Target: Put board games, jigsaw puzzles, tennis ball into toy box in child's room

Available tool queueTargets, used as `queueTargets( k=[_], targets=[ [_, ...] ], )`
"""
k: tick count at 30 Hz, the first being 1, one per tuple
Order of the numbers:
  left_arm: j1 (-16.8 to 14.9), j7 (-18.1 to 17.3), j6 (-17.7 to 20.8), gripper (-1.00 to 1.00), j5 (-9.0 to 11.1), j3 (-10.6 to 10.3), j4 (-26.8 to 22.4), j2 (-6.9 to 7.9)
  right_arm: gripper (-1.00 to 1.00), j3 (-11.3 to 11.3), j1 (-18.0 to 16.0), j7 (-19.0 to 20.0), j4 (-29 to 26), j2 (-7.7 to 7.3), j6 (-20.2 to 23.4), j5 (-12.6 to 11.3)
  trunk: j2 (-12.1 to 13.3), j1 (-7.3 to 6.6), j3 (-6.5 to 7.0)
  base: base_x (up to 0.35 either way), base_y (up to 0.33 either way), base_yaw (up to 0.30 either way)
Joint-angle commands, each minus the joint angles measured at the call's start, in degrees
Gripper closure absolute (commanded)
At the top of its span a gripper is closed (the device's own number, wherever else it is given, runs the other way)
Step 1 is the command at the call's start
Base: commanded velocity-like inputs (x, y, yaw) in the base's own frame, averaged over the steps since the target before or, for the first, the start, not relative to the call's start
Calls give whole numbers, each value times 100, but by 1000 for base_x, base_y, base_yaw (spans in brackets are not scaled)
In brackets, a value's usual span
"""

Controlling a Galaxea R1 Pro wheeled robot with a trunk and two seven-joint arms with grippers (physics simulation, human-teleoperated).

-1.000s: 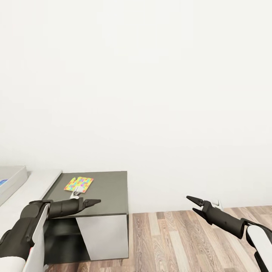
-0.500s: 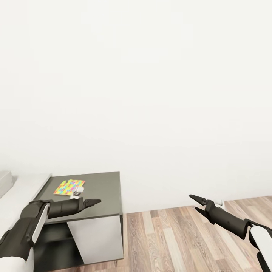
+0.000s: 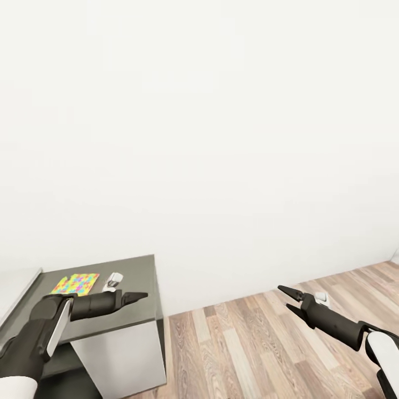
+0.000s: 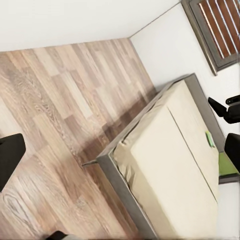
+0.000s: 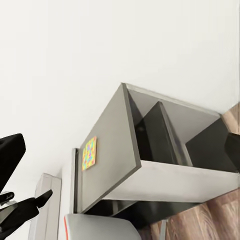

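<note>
My left gripper (image 3: 141,296) looks open and empty, the right gripper (image 3: 284,297) parted and empty. One jigsaw puzzle (image 3: 75,284) lies on the dark table (image 3: 133,321) just beyond my left fingertips, beside a small white object (image 3: 113,281) I can't identify. The bed (image 4: 170,165) is cut off, with something green (image 4: 210,139) half hidden at its edge.
</note>
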Motion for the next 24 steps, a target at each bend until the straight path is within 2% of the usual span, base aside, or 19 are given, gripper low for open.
queueTargets(
  k=[1, 10, 17, 24],
  targets=[
    [-3, -2, 50, -100, 23, 3, -3, 2, -100, -8, -8, 56, 3, 1, 25, 55, -13, 4, -13, 0, 0, -281],
    [-10, -2, 50, -100, 23, 7, -3, 6, -100, -7, -8, 56, 29, 1, 31, 55, -13, 4, -13, -13, 0, -281],
    [-12, -3, 54, -100, 20, 0, -3, -6, -100, -16, -8, 56, 33, 1, 34, 55, -13, 4, -13, -181, 0, -281],
    [-12, -2, 51, -100, 22, -2, -3, -6, -100, -20, -8, 56, 38, -17, 34, 55, -13, 4, -13, -47, 0, -281]
  ],
)
